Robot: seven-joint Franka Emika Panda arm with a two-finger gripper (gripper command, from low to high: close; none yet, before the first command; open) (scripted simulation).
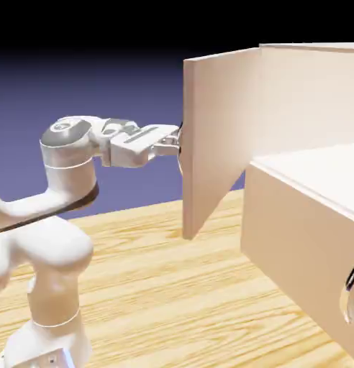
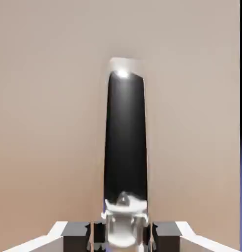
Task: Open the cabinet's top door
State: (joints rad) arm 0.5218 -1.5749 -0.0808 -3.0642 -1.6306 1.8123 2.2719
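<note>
Fingertips (image 2: 166, 237) astride handle (image 2: 125, 142), hand view only

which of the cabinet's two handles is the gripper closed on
The handle on the upper door, which stands swung open; the other handle, on the lower front panel, has no gripper at it.

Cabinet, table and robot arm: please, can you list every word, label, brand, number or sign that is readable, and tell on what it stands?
There is no readable text on the cabinet, the table or the robot arm.
Small marks on the arm's base are too small to read.
</note>
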